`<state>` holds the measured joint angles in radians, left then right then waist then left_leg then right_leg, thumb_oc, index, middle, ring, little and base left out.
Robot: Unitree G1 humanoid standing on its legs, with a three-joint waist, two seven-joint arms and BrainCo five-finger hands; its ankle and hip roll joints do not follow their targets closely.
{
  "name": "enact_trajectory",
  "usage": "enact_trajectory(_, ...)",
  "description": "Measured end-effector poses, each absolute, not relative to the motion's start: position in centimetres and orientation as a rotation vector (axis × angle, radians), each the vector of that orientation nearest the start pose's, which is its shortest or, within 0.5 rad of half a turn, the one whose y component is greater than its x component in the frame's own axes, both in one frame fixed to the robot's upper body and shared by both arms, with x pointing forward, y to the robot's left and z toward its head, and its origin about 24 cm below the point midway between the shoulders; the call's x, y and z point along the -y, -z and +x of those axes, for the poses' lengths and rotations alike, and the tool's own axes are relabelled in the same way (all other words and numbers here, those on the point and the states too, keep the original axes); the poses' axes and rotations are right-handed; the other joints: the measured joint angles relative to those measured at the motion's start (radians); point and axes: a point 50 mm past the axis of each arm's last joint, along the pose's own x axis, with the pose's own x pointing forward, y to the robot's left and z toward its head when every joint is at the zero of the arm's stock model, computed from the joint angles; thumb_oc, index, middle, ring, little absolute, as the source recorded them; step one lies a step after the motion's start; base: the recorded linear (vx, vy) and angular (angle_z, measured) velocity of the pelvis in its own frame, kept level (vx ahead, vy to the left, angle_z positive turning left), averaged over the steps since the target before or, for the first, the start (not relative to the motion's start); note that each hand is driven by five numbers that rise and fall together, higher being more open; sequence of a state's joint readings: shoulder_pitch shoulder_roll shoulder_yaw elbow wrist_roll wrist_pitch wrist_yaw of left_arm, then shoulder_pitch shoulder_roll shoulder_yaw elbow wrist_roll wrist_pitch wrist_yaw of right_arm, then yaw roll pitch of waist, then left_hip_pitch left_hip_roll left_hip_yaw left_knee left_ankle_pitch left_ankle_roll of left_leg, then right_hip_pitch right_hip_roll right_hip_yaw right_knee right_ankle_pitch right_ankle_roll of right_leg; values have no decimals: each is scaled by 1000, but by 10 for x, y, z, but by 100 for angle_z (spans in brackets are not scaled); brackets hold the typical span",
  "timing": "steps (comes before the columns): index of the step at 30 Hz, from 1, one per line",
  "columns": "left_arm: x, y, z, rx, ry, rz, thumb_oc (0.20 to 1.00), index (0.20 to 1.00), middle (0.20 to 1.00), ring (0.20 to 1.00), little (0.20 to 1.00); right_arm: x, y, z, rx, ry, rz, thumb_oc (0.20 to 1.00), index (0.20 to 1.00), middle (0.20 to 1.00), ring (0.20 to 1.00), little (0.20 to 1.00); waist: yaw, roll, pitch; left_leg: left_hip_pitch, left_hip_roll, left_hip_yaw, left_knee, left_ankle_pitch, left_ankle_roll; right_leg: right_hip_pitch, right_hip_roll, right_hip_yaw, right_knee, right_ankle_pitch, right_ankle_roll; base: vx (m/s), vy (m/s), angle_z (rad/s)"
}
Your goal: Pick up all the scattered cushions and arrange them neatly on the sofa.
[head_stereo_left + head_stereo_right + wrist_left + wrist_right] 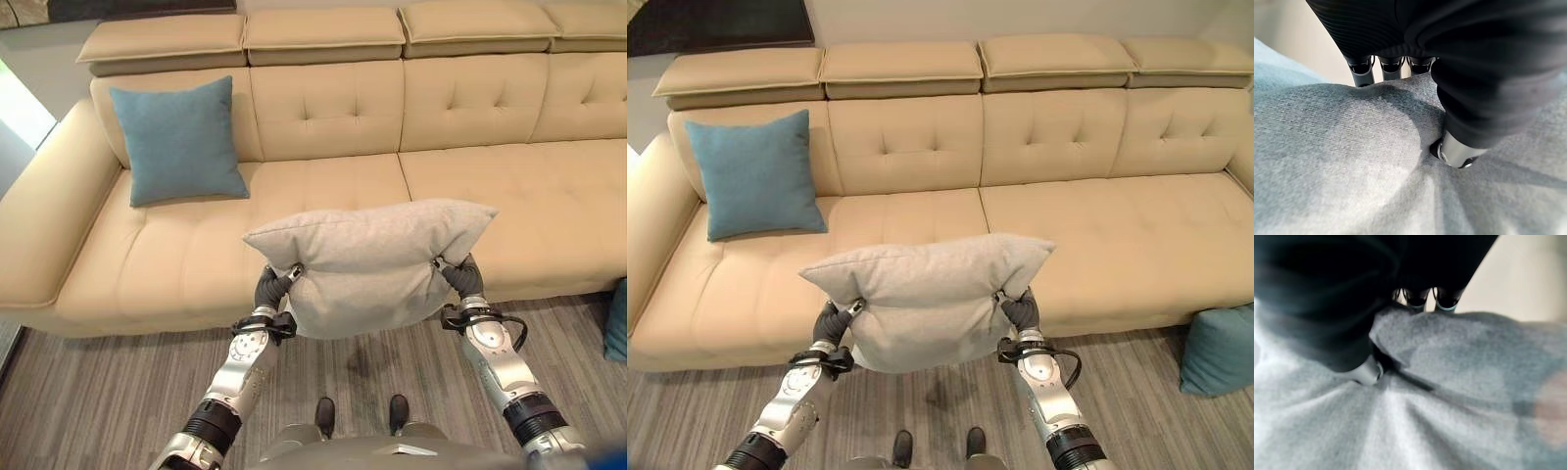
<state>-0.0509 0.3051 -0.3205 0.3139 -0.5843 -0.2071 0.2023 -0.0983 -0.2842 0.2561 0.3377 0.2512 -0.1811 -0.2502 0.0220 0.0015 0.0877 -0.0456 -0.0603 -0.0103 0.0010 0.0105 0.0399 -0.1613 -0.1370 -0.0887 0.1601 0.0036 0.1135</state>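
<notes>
Now I am mid-carry: my left robot hand [273,288] and right robot hand [462,277] each pinch a side of the grey cushion [367,262], held up in front of the sofa [509,196]. Next I should set it upright against the backrest beside the blue cushion [180,141]. Nothing blocks that seat; another teal cushion [1218,351] waits on the floor.

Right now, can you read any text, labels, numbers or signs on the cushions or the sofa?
None: no print shows on the grey cushion pinched between the left robot hand and the right robot hand.
None on the blue cushion on the sofa, or the one on the floor.
</notes>
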Motion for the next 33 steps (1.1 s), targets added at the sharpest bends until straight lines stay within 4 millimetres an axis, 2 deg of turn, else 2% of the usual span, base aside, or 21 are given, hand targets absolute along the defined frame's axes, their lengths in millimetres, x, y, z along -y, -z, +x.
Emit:
enact_trajectory(1, -172, 7, 249, -173, -57, -197, 200, 200, 200, 200, 200, 169, -2, 262, -103, 52, -82, 200, 200, 200, 200, 200, -2, -6, 0, 0, -7, 8, 6, -7, 15, -15, -14, -11, 41, -9, 16, 28, 99, -42)
enact_trajectory(3, -179, 1, 252, -148, -59, -171, 200, 200, 200, 200, 200, 163, -7, 267, -81, 32, -77, 200, 200, 200, 200, 200, 15, -4, 12, 0, -10, 45, 10, -8, 38, -120, -38, -19, 226, -22, 40, 81, 32, -41)
enact_trajectory(5, -182, 2, 250, -151, -74, -174, 200, 200, 200, 200, 200, 160, -7, 267, -80, 18, -79, 200, 200, 200, 200, 200, 34, 2, 18, 7, 1, 81, 1, -7, 39, -143, -85, -88, 275, -41, 35, 158, -111, -64)
enact_trajectory(6, -191, 3, 247, -150, -121, -189, 200, 200, 200, 200, 200, 151, -13, 273, -61, -30, -86, 200, 200, 200, 200, 200, 52, 2, 25, 5, 6, 122, -7, -22, 14, -144, -144, -188, 148, -30, 45, 206, -154, -124)
enact_trajectory(7, -198, 4, 245, -152, -156, -194, 200, 200, 200, 200, 200, 144, -18, 277, -45, -72, -94, 200, 200, 200, 200, 200, 49, -1, 32, 0, 6, 155, -15, -27, 11, -144, -166, -220, 2, 4, 73, 272, -170, -125)
enact_trajectory(9, -197, 6, 244, -156, -155, -198, 200, 200, 200, 200, 200, 146, -16, 277, -58, -70, -99, 200, 200, 200, 200, 200, 35, -4, 37, 2, 13, 162, -18, -41, -2, -139, -173, -233, -125, 64, 66, 253, -203, -36)
enact_trajectory(10, -196, 7, 244, -159, -154, -203, 200, 200, 200, 200, 200, 147, -15, 276, -66, -64, -98, 200, 200, 200, 200, 200, 26, -6, 39, 13, 19, 154, -22, -39, -17, -119, -164, -230, -137, 78, 59, 180, -196, 52)
enact_trajectory(11, -191, 9, 243, -168, -140, -208, 200, 200, 200, 200, 200, 153, -7, 269, -93, -41, -95, 200, 200, 200, 200, 200, 11, -27, 37, 39, 32, 107, -24, -37, -42, -41, -124, -224, -176, 88, 51, 287, -367, 110)
enact_trajectory(12, -179, 11, 241, -177, -125, -242, 200, 200, 200, 200, 200, 163, -9, 270, -90, -26, -124, 200, 200, 200, 200, 200, -3, -22, 35, 47, 83, 55, -31, -41, -83, -16, -71, -223, -175, 157, -20, 230, -303, 102)
enact_trajectory(14, -170, 12, 243, -182, -101, -253, 200, 200, 200, 200, 200, 171, -14, 272, -74, -11, -148, 200, 200, 200, 200, 200, 5, -5, 36, 20, 143, 25, 4, -35, -112, 14, -14, -272, -206, 152, -51, 105, -191, 71)
enact_trajectory(15, -166, 11, 245, -178, -91, -264, 200, 200, 200, 200, 200, 175, -15, 272, -70, 2, -148, 200, 200, 200, 200, 200, -4, -5, 36, -11, 151, 15, 51, -31, -114, 34, 3, -305, -228, 150, -61, 198, -294, 44)
enact_trajectory(16, -163, 12, 244, -185, -86, -271, 200, 200, 200, 200, 200, 176, -21, 276, -50, 6, -156, 200, 200, 200, 200, 200, 5, -5, 37, -14, 172, 26, 94, -26, -119, 44, 25, -301, -223, 135, -89, 163, -214, 20)
enact_trajectory(17, -163, 12, 244, -185, -86, -271, 200, 200, 200, 200, 200, 176, -21, 276, -50, 6, -156, 200, 200, 200, 200, 200, 5, -5, 37, -14, 172, 26, 94, -26, -119, 44, 25, -301, -223, 135, -89, 207, -249, -16)
enact_trajectory(19, -162, 9, 247, -173, -81, -274, 200, 200, 200, 200, 200, 179, -23, 275, -39, 8, -176, 200, 200, 200, 200, 200, 1, -21, 46, -78, 180, -1, 267, -28, -148, 106, 45, -297, -247, 90, -126, 140, -85, 0)
enact_trajectory(20, -161, 9, 247, -170, -78, -276, 200, 200, 200, 200, 200, 179, -25, 275, -32, 7, -180, 200, 200, 200, 200, 200, 5, -24, 45, -92, 170, -2, 279, -39, -159, 108, 44, -295, -251, 85, -136, 126, -60, 3)
enact_trajectory(23, -155, 5, 252, -158, -47, -273, 200, 200, 200, 200, 200, 186, -29, 276, -16, 37, -175, 200, 200, 200, 200, 200, 1, -39, 54, -207, 105, 38, 226, -45, -149, 99, 37, -309, -250, 57, -148, 77, -19, 14)
enact_trajectory(27, -155, 5, 252, -163, -36, -257, 200, 200, 200, 200, 200, 186, -26, 274, -27, 54, -167, 200, 200, 200, 200, 200, 30, -45, 57, -315, 98, 139, 141, 39, -138, 130, 74, -330, -252, 26, -159, 209, 30, 0)
enact_trajectory(29, -157, 7, 251, -171, -40, -254, 200, 200, 200, 200, 200, 185, -23, 272, -40, 56, -159, 200, 200, 200, 200, 200, 37, -37, 55, -297, 110, 147, 106, 62, -120, 168, 86, -330, -251, 0, -133, 284, 118, -11)
enact_trajectory(30, -160, 11, 245, -189, -53, -249, 200, 200, 200, 200, 200, 183, -19, 269, -58, 52, -152, 200, 200, 200, 200, 200, 42, -28, 48, -223, 114, 133, 56, 71, -107, 211, 89, -313, -240, -26, -107, 270, 204, -28)
enact_trajectory(31, -162, 16, 239, -211, -57, -244, 200, 200, 200, 200, 200, 180, -15, 264, -70, 46, -140, 200, 200, 200, 200, 200, 33, -6, 24, -157, 106, 130, 1, 127, -28, 229, 77, -297, -200, -59, -67, 192, 165, -27)
enact_trajectory(33, -167, 17, 238, -222, -61, -229, 200, 200, 200, 200, 200, 174, -15, 264, -69, 44, -115, 200, 200, 200, 200, 200, 40, -31, 10, -126, 62, 159, -2, 108, -6, 233, 20, -279, -158, -84, -36, 189, 219, -14)
